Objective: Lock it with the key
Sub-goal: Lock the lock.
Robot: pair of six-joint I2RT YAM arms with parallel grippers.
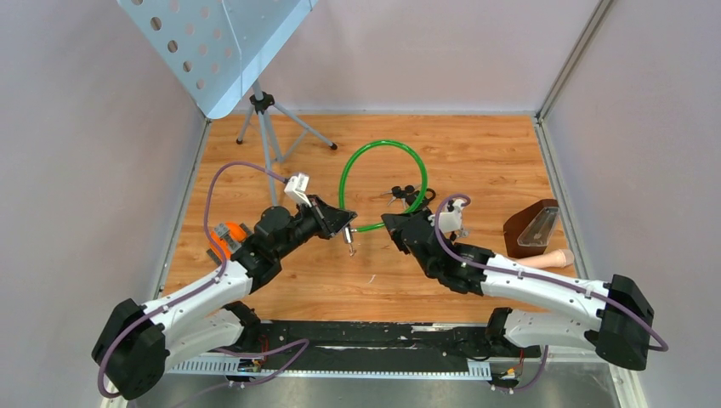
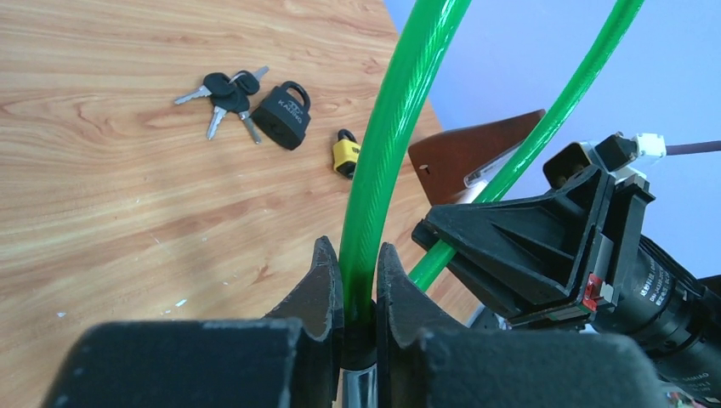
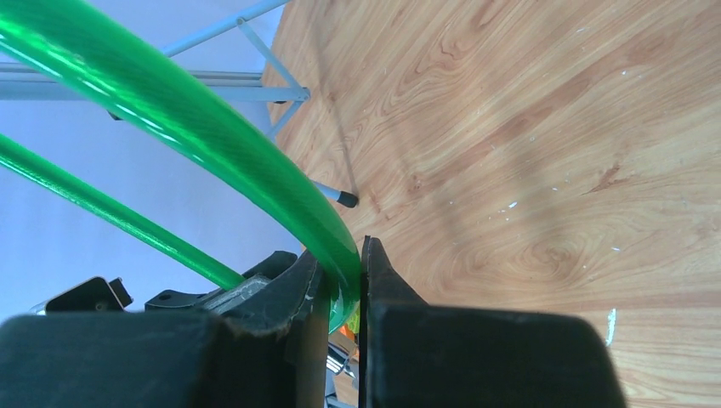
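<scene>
Keys (image 2: 225, 93) beside black padlock (image 2: 283, 116); sharp from left wrist, tiny overhead.

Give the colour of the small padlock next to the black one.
The small padlock is yellow; the left wrist view shows it best.

The cable (image 2: 391, 127) is bright green and glossy. The desk (image 1: 493, 161) is light brown wood with a wavy, darker grain and some small white specks. The big padlock (image 2: 283, 116) is black with pale lettering. The small padlock (image 2: 344, 154) is yellow with a dark shackle. The keys (image 2: 223, 95) have black heads and silver blades. The music stand (image 1: 212, 42) is pale blue with rows of round holes, and its legs are grey. The tray (image 1: 520, 223) is dark brown. The left arm (image 1: 183, 310) and the right arm (image 1: 553, 293) are white and black, each with a purple wire. The walls (image 1: 85, 127) are a pale lilac grey.
</scene>
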